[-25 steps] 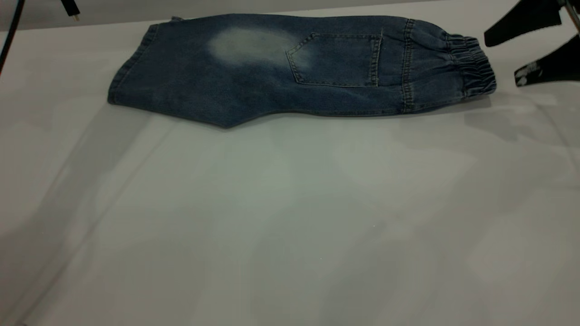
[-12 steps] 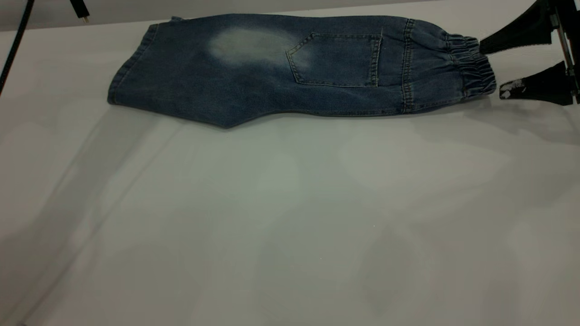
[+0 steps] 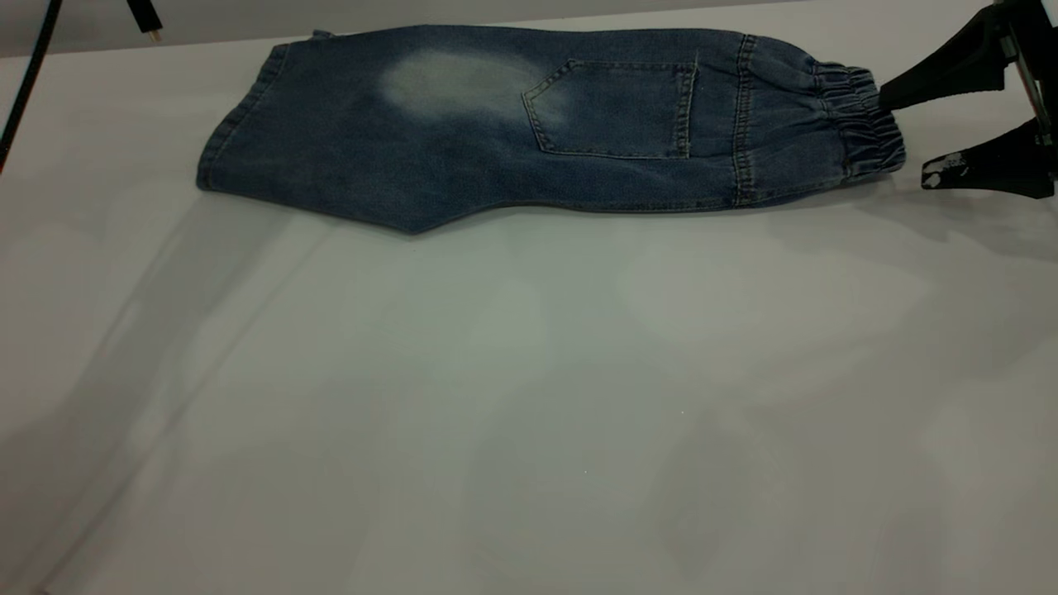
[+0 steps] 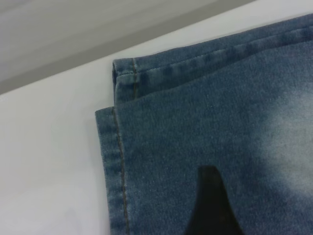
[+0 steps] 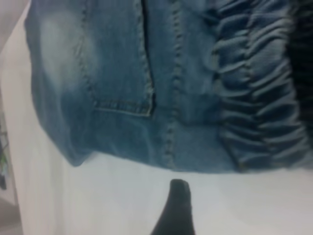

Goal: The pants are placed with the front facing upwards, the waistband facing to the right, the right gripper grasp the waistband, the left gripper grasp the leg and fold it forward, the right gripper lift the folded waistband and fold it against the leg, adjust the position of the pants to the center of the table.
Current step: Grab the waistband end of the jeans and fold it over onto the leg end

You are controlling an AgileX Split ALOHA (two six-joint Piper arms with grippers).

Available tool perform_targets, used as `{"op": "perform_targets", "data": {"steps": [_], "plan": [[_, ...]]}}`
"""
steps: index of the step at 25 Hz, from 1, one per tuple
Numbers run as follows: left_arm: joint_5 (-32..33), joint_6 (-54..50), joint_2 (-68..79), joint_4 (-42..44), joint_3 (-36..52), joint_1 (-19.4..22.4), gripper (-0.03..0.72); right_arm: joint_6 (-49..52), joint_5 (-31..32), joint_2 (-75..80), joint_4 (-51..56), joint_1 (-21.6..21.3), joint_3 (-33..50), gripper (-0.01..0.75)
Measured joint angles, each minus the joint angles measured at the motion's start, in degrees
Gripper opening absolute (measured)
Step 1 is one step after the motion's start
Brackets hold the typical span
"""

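Observation:
The blue denim pants (image 3: 512, 124) lie flat at the far side of the white table (image 3: 529, 397), folded lengthwise, with a square pocket (image 3: 612, 107) and a pale patch on top. The ruched waistband (image 3: 860, 116) points right. My right gripper (image 3: 906, 136) stands open just off the waistband's end, one finger right at its edge and the scuffed one in front, nothing held. In the right wrist view the waistband (image 5: 259, 98) lies ahead of one finger (image 5: 176, 213). My left gripper (image 4: 249, 196) hovers over the leg hem (image 4: 117, 161); a single finger (image 4: 210, 205) shows, denim beside it.
A black cable (image 3: 25, 74) and a small connector (image 3: 147, 21) hang at the far left corner. The table's far edge runs just behind the pants. Bare tabletop stretches across the whole near side.
The right gripper has come down and in towards the waistband's end, its fingers now level with it. The pants have not moved.

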Motion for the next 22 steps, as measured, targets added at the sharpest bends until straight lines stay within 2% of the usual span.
{"op": "perform_targets", "data": {"steps": [13,22], "plan": [[-0.3,0.0,0.0,0.0,0.0,0.0,0.44,0.4,-0.6,1.8,1.1,0.0,0.0,0.586],[-0.9,0.0,0.0,0.0,0.0,0.0,0.44,-1.3,1.5,5.5,3.6,0.0,-2.5,0.586]]}}
